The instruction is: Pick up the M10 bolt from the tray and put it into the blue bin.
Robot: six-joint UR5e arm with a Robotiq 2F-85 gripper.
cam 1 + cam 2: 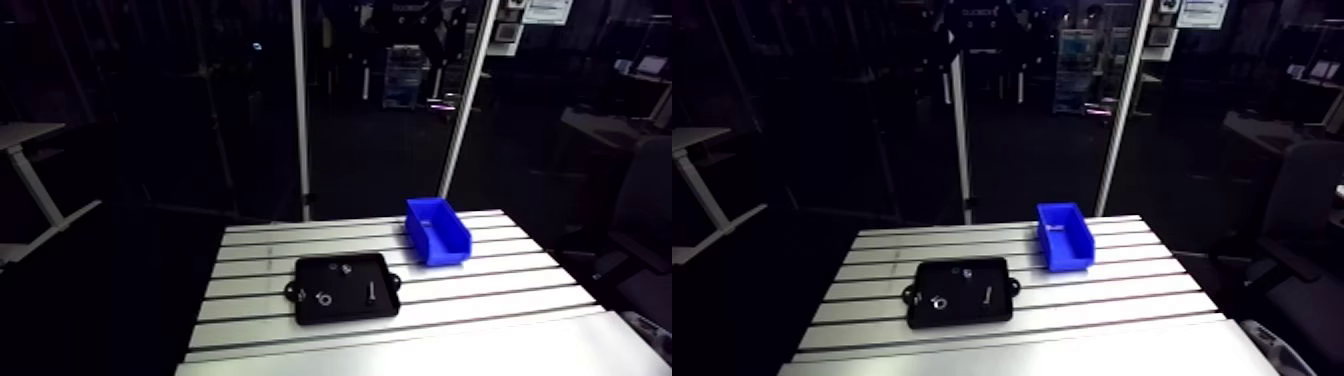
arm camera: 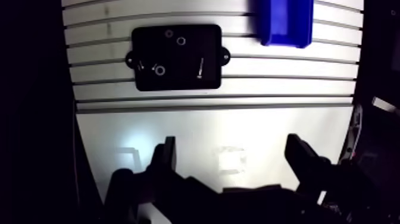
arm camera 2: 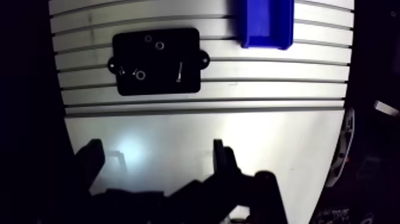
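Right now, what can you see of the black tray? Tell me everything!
The tray is flat, black and rectangular, with rounded corners and a small ear on each short side. It lies flat on the slotted aluminium table, apart from the blue bin. Inside lie a bolt, three little rings and two other small pieces.

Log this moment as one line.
gripper: open, empty, short of black tray | bolt: lying in tray | blue bin: beside tray | pick: not yet begun
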